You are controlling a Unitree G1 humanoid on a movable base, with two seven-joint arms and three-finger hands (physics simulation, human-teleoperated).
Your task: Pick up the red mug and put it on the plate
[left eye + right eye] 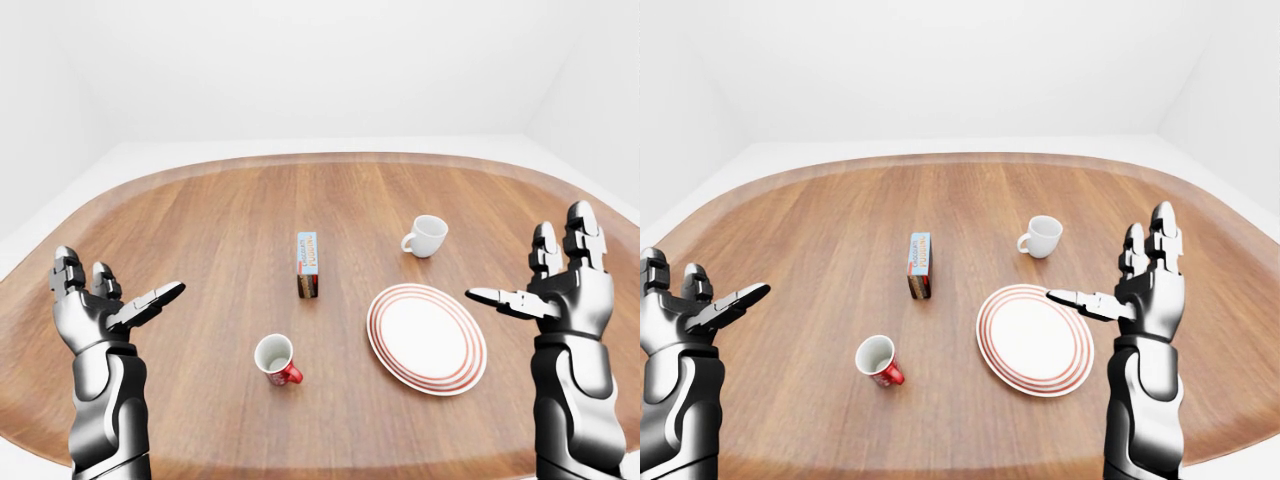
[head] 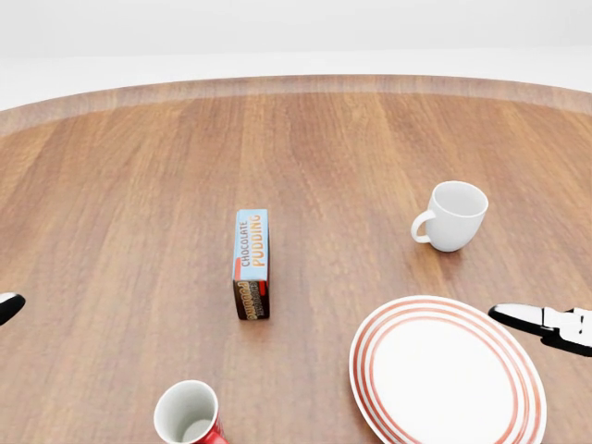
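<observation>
Red mug (image 1: pixel 276 360) with a white inside stands upright on the round brown wooden bench (image 1: pixel 220 230), well apart from both hands and touched by neither.

In the left-eye view the left hand (image 1: pixel 100 308), metallic grey with three fingers, is raised at the lower left with its fingers spread open and nothing in it; the mug lies to its right and a little lower in the picture. The right hand (image 1: pixel 1140 290) is raised likewise at the lower right, palm turned inward, fingers apart, empty.

Just to the left of the right hand's outstretched finger lies the round white plate with red rings around its rim (image 1: pixel 1034 340), flat on the bench and bare. The mug sits further left of the plate, apart from it.

Beyond both, up the view and between the hands, a small blue and brown box lettered "chocolate pudding" (image 2: pixel 251 262) stands on its long edge. Up and to the left of the right hand stands a plain white ceramic mug (image 2: pixel 451 216), upright, its handle pointing to the view's left.
</observation>
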